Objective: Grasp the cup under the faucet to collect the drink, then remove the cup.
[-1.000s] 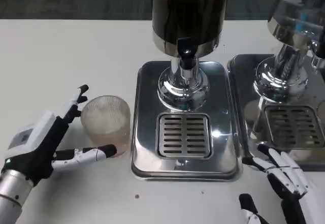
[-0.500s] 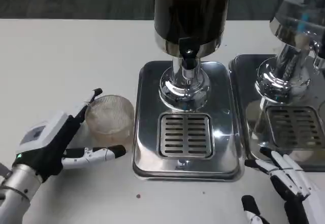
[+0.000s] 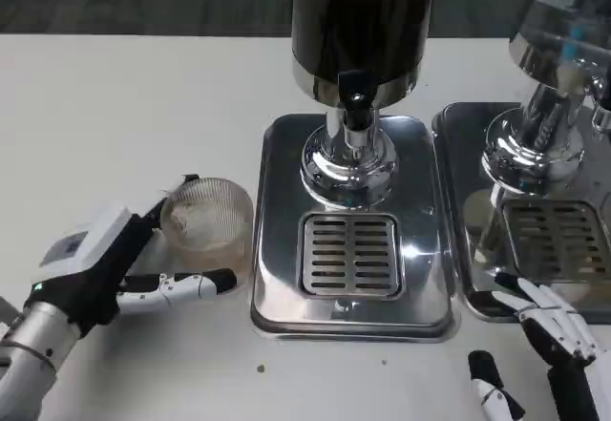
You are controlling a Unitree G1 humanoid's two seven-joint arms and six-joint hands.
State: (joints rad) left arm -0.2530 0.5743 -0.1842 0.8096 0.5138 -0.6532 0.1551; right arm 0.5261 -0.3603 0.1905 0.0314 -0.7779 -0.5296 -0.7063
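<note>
Since the cup has not reached the faucet, I judge the task barely begun; here is what I see from my head camera, biggest thing first.

Table [image 3: 124,106]: white, carrying everything below.

Dispenser [image 3: 361,20]: dark tank on a chrome stem, standing at the back of its steel tray [image 3: 277,249]; a second dispenser [image 3: 554,58] stands just beside it on my right edge.

Drip grate [image 3: 348,254]: bare, nothing set on it, so filling has not started.

Left hand [image 3: 105,268]: fingers spread around the cup, one finger at its far side and one lying along the table at its near side; I cannot tell whether they press the wall, so I would not call it a firm grip yet.

Right hand [image 3: 554,345]: fingers apart, holding nothing, low by the corner of the second tray.

Cup [image 3: 206,219]: clear ribbed tumbler, upright on the table just left of the tray, looks empty.

Faucet [image 3: 355,96]: small black tap, nothing beneath it.

Left to do: close on the cup, carry it onto the grate, fill it, take it away.
</note>
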